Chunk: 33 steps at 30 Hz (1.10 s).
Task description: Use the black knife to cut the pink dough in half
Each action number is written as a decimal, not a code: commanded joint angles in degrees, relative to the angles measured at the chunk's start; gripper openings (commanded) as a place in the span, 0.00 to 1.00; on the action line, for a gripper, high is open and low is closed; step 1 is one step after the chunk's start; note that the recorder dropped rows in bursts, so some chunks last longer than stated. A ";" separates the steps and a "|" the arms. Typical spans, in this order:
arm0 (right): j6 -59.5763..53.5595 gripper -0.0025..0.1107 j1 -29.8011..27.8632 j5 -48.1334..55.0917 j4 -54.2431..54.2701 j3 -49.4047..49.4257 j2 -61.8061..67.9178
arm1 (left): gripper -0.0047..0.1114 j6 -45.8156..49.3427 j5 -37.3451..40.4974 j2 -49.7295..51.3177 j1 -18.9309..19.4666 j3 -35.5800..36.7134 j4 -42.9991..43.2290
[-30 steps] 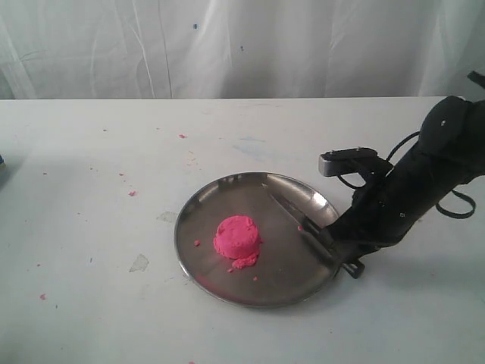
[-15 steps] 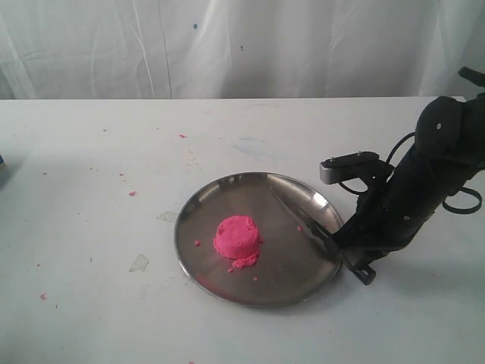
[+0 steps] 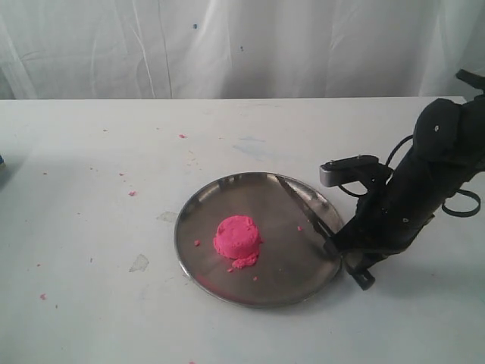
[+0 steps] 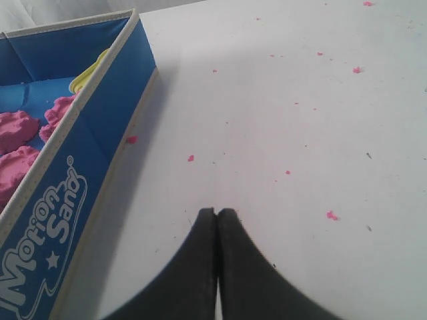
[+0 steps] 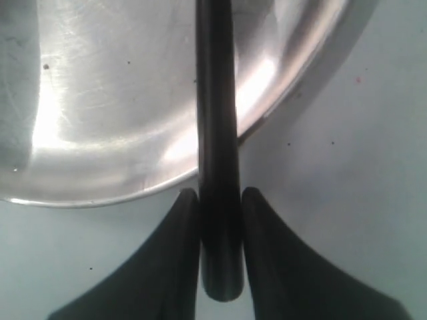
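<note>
The pink dough (image 3: 237,237) is one rounded mound with a small crumbly flap at its near side, left of centre on the round steel plate (image 3: 198,264). The black knife (image 3: 311,215) lies across the plate's right part, its blade pointing to the far rim. Its handle sticks out over the near right rim. My right gripper (image 3: 345,254) is shut on that handle just outside the rim. The right wrist view shows the handle (image 5: 216,147) pinched between both fingers (image 5: 185,220), with the plate (image 5: 100,100) beyond. My left gripper (image 4: 217,212) is shut and empty over bare table, far from the plate.
A blue "Motion Sand" box (image 4: 87,153) holding pink lumps (image 4: 17,130) stands beside the left gripper. Tiny pink crumbs (image 3: 132,193) dot the white table (image 3: 91,303). A white curtain hangs behind the table's far edge.
The right arm has shifted slightly right and become more upright, drawing the knife with it. The blade now lies closer to the plate's right rim. The dough has not moved.
</note>
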 commanded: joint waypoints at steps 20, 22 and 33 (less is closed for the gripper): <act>1.34 0.02 0.25 -0.95 -0.74 -1.06 -7.79 | 0.04 -0.02 -0.19 -0.25 -0.25 -0.33 -0.02; 1.34 0.02 0.25 -0.49 -0.74 -0.80 -7.76 | 0.04 -0.02 -0.19 -0.25 -0.25 -0.33 -0.02; -5.56 0.02 0.25 3.65 7.94 -0.80 -6.50 | 0.04 -5.78 -3.45 -0.25 -0.25 -0.33 -8.45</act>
